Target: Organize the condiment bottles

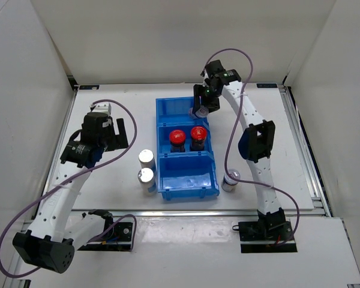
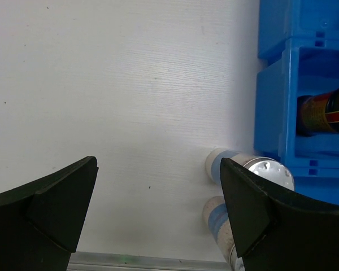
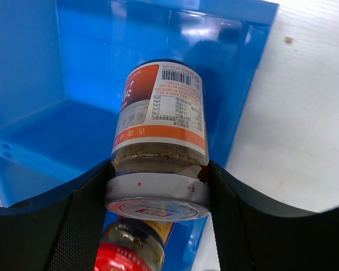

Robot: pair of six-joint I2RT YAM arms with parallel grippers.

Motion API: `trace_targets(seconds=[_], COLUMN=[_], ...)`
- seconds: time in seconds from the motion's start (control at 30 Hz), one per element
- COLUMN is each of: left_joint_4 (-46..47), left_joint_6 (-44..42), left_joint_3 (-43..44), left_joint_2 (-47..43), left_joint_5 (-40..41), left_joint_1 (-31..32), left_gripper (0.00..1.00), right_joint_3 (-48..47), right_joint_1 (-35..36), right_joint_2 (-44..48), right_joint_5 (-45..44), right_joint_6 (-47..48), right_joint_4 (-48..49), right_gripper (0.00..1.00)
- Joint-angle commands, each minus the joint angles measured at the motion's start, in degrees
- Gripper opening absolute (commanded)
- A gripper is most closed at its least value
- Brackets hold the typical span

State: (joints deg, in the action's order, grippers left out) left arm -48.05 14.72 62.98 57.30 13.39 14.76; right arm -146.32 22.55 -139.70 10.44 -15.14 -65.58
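Two red-capped bottles (image 1: 177, 140) are standing side by side in the middle compartment of the blue bin (image 1: 168, 107). The right gripper (image 3: 158, 189) is pinching a grey-lidded bottle (image 3: 161, 113) by its lid, with the fingers pressed tight against either side. It is hanging the orange-labelled body down into the bin's far compartment. Whether the base is touching the floor there cannot be told.

The left gripper (image 2: 158, 214) is hovering over the white table (image 1: 108, 114) to the left of the bin, with its jaws spread wide and gripping nothing. Two silver-topped bottles (image 1: 146, 159) are standing on the table just beside the bin's left wall, one nearer the arms than the other. A second grey-lidded bottle (image 1: 231, 180) is sitting on the table just to the right of the bin's near end, crossed by the right arm's purple cable.
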Motion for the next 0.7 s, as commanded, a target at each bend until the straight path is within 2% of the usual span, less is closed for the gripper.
trace_targets(seconds=[0.0, 0.17, 0.3, 0.33, 0.4, 0.43, 0.5, 0.6, 0.63, 0.67], left_joint_4=[-0.73, -0.73, -0.73, -0.73, -0.73, -0.73, -0.73, -0.73, -0.73, -0.73], left_joint_6=[-0.83, -1.36, -1.89, -1.89, -1.89, -1.89, -1.36, -1.36, -1.36, -1.36], left_joint_3=[1.35, 1.36, 1.36, 1.36, 1.36, 1.36, 1.36, 1.36, 1.36, 1.36], left_joint_2=[0.09, 1.24, 1.85, 1.85, 1.85, 2.37, 2.38, 2.38, 2.38, 2.38], left_joint_5=[1.12, 0.06, -0.47, -0.47, -0.99, -0.99, -0.99, -0.99, -0.99, -0.99], left_joint_1=[-0.35, -0.35, -0.35, -0.35, -0.35, -0.35, -0.35, -0.35, -0.35, -0.35], left_gripper=[1.0, 1.0, 1.0, 1.0, 1.0, 1.0, 1.0, 1.0, 1.0, 1.0], right_joint_3=[-2.83, -2.3, -2.3, -2.3, -2.3, -2.3, -2.3, -2.3, -2.91, -2.92], right_joint_1=[-0.22, 0.31, 0.31, 0.31, 0.31, 0.31, 0.31, 0.31, 0.31, 0.31], right_joint_2=[0.22, -1.63, -2.24, -2.24, -2.77, -2.77, -2.77, -2.77, -2.77, -2.77], right_joint_5=[4.07, 2.66, 1.52, 0.99, 0.21, 0.2, -1.03, -1.56, -2.17, -2.17], right_joint_6=[0.46, -1.38, -1.91, -2.52, -3.14, -3.15, -3.15, -3.15, -3.15, -3.15], right_joint_4=[4.15, 3.62, 4.14, 4.15, 4.15, 4.15, 4.15, 4.76, 4.76, 5.46], right_gripper=[0.0, 0.04, 0.15, 0.22, 0.3, 0.4, 0.42, 0.57, 0.63, 0.73])
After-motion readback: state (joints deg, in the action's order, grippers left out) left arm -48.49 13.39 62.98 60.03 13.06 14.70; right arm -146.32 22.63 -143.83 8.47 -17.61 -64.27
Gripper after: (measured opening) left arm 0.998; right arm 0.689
